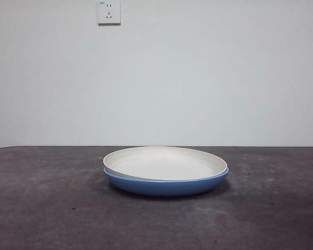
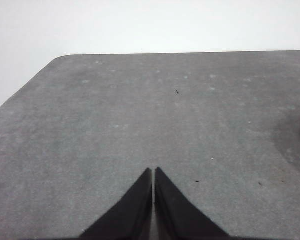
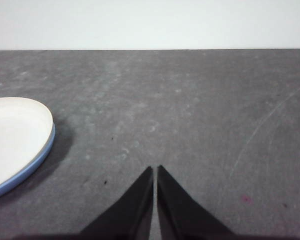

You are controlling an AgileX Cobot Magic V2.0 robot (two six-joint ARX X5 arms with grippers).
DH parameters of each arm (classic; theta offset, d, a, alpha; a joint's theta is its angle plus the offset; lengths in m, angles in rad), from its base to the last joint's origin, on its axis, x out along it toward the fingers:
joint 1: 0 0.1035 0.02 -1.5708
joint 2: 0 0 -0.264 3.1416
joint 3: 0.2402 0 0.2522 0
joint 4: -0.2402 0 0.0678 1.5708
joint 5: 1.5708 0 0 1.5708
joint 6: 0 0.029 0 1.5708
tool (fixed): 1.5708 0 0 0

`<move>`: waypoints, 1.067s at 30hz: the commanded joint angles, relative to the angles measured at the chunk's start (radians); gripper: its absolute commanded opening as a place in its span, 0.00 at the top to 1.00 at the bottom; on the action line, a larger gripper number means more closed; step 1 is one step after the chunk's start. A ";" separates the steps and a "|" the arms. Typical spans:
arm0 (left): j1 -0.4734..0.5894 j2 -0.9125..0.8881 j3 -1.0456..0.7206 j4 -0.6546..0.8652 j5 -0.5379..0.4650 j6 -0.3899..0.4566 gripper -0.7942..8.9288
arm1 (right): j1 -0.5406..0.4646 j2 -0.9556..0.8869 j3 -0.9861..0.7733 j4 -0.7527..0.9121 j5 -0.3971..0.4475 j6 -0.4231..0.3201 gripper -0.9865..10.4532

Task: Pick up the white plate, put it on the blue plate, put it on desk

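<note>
The white plate (image 1: 167,162) lies nested on top of the blue plate (image 1: 164,186) in the middle of the desk (image 1: 41,208), slightly tilted. The right wrist view catches the stacked white plate (image 3: 12,140) with the blue plate's rim (image 3: 27,172) under it, off to one side of my right gripper (image 3: 155,170), which is shut, holds nothing and stands apart from them. My left gripper (image 2: 153,171) is shut over bare desk (image 2: 140,110) with no plate in its view. Neither arm appears in the front view.
A white wall with a power socket (image 1: 109,12) stands behind the desk. A rounded desk corner (image 2: 60,57) shows in the left wrist view.
</note>
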 commanded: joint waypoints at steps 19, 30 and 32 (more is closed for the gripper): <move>0.002 -0.002 -0.020 -0.008 0.000 -0.002 0.91 | 0.002 -0.003 -0.006 0.014 -0.002 0.036 0.91; 0.002 -0.002 -0.020 -0.008 0.000 -0.002 0.91 | 0.002 -0.003 -0.006 0.014 -0.002 0.036 0.91; 0.002 -0.002 -0.020 -0.008 0.000 -0.002 0.91 | 0.002 -0.003 -0.006 0.014 -0.002 0.036 0.91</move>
